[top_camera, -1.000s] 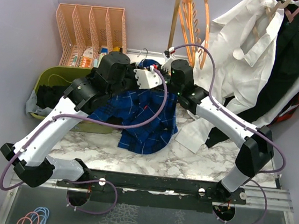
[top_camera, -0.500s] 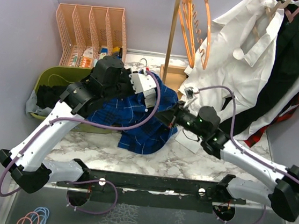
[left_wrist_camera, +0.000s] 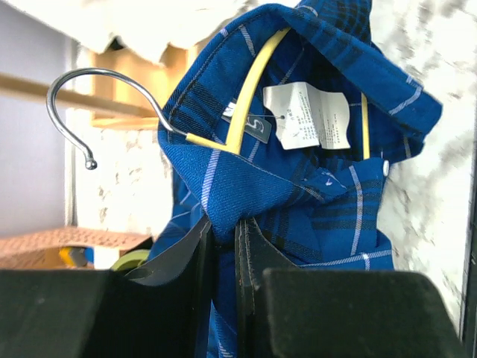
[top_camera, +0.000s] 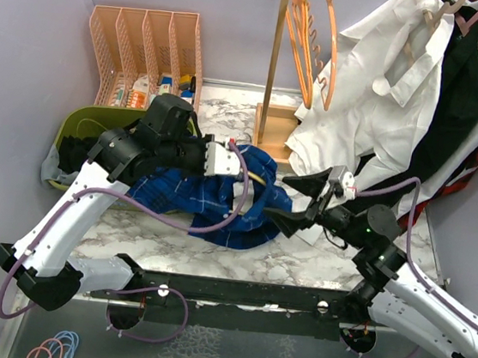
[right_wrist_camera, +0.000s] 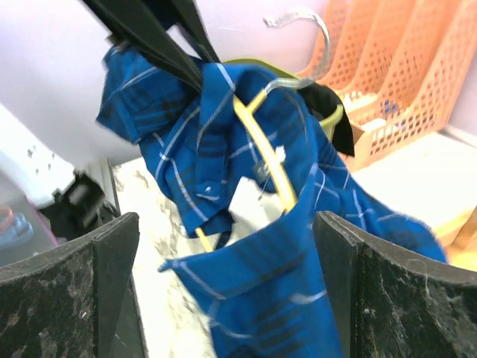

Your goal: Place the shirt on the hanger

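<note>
The blue plaid shirt point(top_camera: 210, 202) hangs bunched over the marble table, with the yellow hanger point(left_wrist_camera: 250, 104) threaded inside its collar. The hanger's metal hook point(left_wrist_camera: 71, 93) sticks out to the back. My left gripper point(left_wrist_camera: 223, 227) is shut on a fold of the shirt just below the collar, holding it up point(top_camera: 242, 166). To the shirt's right, my right gripper point(top_camera: 299, 205) stands wide open. In the right wrist view the shirt point(right_wrist_camera: 276, 298) droops in the gap between its fingers point(right_wrist_camera: 112, 261), gripped by neither, and the hanger point(right_wrist_camera: 261, 142) runs up through the collar.
A green bin point(top_camera: 76, 126) with dark cloth sits at the left, with an orange file rack point(top_camera: 146, 47) behind it. A wooden stand point(top_camera: 276, 62) carries orange hangers point(top_camera: 312, 32). A big white shirt point(top_camera: 387, 92) and a black garment point(top_camera: 464, 101) hang at the back right.
My right gripper let go and opened wide, and its arm swung back toward the near right. The left arm brought the shirt and hanger lower and toward the near side.
</note>
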`<state>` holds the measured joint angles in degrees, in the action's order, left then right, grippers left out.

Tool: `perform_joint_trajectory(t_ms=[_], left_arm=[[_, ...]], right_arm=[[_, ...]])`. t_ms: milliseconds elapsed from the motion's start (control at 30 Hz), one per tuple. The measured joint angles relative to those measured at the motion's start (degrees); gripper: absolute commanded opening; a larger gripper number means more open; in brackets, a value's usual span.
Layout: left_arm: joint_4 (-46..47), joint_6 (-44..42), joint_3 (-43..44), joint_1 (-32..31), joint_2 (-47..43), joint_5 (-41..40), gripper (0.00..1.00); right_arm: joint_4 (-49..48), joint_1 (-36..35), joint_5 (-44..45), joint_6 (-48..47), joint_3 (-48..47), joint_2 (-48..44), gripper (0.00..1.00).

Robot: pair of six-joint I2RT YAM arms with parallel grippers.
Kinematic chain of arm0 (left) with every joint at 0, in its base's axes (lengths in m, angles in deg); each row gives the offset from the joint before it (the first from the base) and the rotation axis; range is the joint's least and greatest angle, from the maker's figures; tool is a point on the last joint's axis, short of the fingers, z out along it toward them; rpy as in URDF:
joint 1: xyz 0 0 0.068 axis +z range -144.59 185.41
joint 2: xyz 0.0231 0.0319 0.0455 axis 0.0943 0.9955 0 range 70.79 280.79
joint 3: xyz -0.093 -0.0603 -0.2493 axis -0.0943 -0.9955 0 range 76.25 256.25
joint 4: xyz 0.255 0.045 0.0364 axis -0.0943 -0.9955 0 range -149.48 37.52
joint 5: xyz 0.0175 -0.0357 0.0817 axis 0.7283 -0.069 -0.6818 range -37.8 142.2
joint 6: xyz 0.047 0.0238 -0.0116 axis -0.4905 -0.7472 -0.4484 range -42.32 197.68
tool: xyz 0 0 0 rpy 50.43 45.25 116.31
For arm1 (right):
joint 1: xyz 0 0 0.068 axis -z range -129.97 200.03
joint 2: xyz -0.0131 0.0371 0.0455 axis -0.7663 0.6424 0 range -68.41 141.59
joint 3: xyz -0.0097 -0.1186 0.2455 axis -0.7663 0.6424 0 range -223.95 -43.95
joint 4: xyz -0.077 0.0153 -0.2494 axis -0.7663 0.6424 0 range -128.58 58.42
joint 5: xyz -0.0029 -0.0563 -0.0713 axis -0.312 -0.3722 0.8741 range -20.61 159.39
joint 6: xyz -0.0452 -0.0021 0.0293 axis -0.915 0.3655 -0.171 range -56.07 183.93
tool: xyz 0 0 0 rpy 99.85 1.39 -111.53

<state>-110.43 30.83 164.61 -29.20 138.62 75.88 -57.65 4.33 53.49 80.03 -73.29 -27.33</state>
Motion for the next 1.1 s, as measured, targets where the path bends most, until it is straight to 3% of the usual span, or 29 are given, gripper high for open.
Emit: perform_joint_trajectory(t_ms=[100,233,467,867,1100], left_arm=[[-5.6,-5.77,0.0,0.0,0.0,4.66,0.0],[-10.25,-10.8,0.04,-0.02,0.0,8.98,0.0],[-13.49,-16.15,0.26,-0.35,-0.13,11.3,0.0],[-16.24,-18.71,4.48,-0.37,0.48,15.87,0.0],[-18.16,-18.91,6.19,-0.37,0.96,18.21,0.0]], right_arm=[[6.36,0.0,-7.37,-10.64,-4.22,-1.4,0.99],[17.29,1.16,-19.26,-21.07,-14.43,4.61,0.86],[28.46,9.05,-36.96,-24.2,-17.05,15.02,0.85],[31.91,9.03,-38.95,-21.75,-14.58,10.21,0.76],[27.61,9.03,-37.79,-17.27,-13.2,12.57,0.56]])
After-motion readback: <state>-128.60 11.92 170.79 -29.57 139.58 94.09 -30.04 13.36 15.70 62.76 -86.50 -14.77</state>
